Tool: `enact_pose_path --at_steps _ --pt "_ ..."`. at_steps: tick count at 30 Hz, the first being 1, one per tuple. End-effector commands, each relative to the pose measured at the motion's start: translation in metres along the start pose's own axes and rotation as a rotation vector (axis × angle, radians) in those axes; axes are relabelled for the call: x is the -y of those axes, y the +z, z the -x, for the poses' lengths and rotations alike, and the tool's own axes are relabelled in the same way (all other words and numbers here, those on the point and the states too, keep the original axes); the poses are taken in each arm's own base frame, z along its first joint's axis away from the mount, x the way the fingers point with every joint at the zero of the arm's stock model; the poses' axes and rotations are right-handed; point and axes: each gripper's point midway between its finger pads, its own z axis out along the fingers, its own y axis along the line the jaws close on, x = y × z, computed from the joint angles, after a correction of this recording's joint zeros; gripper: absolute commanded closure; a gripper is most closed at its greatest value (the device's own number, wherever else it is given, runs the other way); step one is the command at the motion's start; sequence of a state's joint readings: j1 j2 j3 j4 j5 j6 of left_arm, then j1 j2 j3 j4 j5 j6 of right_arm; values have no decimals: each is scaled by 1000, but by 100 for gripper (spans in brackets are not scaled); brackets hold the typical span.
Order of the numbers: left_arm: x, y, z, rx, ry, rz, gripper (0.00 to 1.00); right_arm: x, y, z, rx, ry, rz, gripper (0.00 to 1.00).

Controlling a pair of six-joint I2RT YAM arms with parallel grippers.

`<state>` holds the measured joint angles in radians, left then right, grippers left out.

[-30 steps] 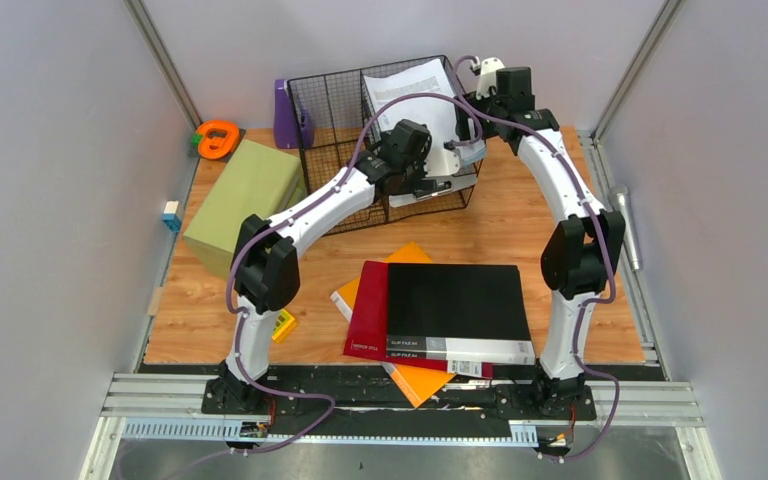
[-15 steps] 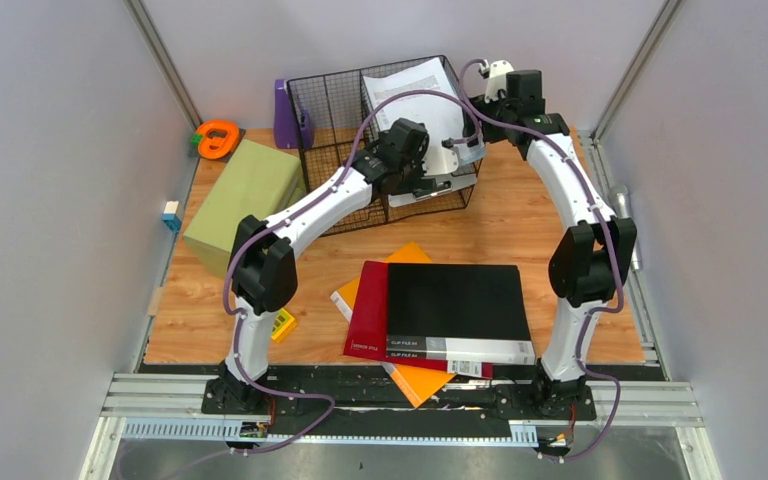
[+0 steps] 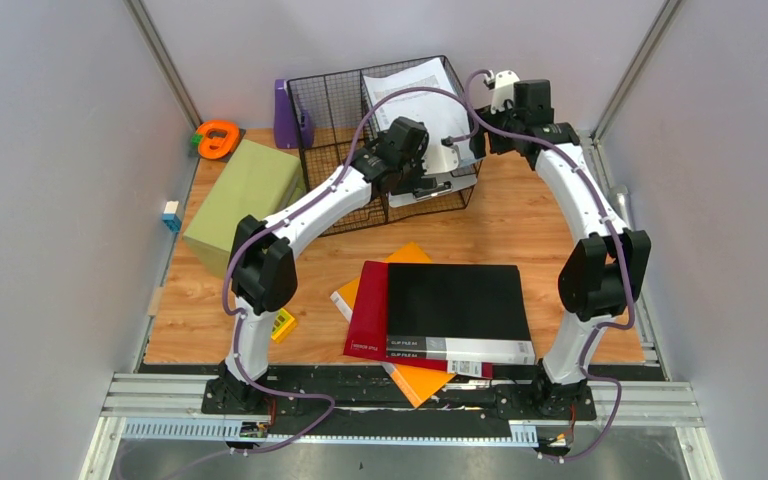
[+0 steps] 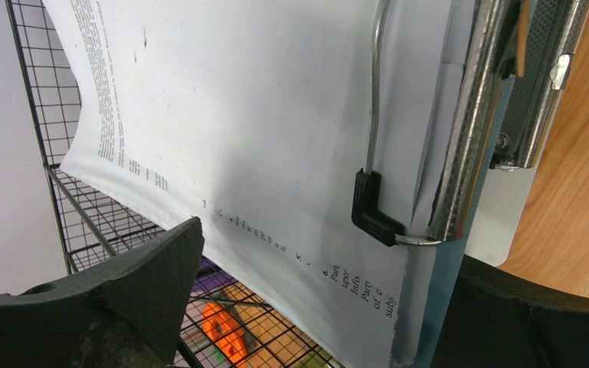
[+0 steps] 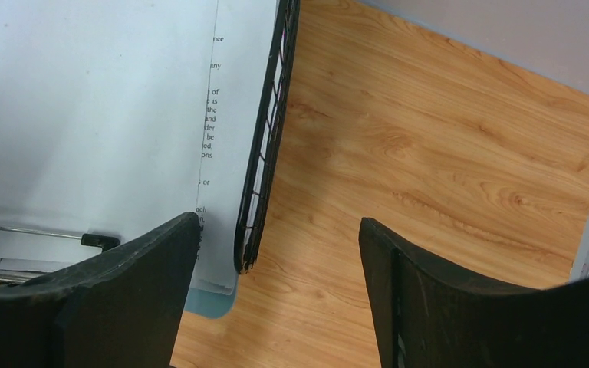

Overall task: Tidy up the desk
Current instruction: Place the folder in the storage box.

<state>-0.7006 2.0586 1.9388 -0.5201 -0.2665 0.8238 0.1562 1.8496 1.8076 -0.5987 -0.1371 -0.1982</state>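
Desk (image 3: pixel 550 215) fills the middle of the frame. At lower centre, black and red folders (image 3: pixel 455 300) lie stacked. At upper centre stands a basket (image 3: pixel 325 110) with a clipboard (image 3: pixel 415 95). Left gripper (image 4: pixel 330 253) is wide open on both sides of its clip end. Right gripper (image 5: pixel 278 224) is open over the basket rim.

**Q:** What encloses the scene?

**A:** Three plain grey panels: left wall (image 3: pixel 50 200), back wall (image 3: pixel 390 30), right wall (image 3: pixel 730 200). Slanting aluminium posts (image 3: pixel 165 62) mark the two rear corners.

**Q:** And underfoot?

**A:** The desk (image 3: pixel 520 225), in light wood grain, spans wall to wall. Aluminium rails (image 3: pixel 160 395) run along its near edge, with a dark grey floor strip (image 3: pixel 400 462) nearer the camera. Lighting is even and shadows are soft
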Motion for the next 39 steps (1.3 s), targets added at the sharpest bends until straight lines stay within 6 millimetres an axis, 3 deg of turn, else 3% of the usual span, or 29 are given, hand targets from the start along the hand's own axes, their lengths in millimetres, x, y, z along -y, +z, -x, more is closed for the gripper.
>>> enact_pose_path --at_steps 1,10,13,16,23,28,34,39 --pt "-23 -25 -33 -102 -93 28 1 16 6 -35 -111 -57 -70 24" --pt "-26 -29 -33 -99 -96 20 1 21 26 -78 -220 -89 -91 25" --pt "-29 -30 -35 -100 -103 20 1 19 25 -76 -216 -84 -83 25" --pt "-30 -32 -35 -94 -114 15 1 11 15 -54 -168 -52 -43 23" --pt "-31 -45 -26 -59 -169 -12 0 -13 -29 19 9 52 95 19" --pt "-29 -53 -21 -32 -208 -31 0 -26 -71 49 112 132 228 16" --pt "-35 -73 -9 33 -272 -36 0 -22 -123 40 193 133 313 14" --pt "-33 -93 0 82 -323 -73 0 -21 -158 -2 202 62 318 13"
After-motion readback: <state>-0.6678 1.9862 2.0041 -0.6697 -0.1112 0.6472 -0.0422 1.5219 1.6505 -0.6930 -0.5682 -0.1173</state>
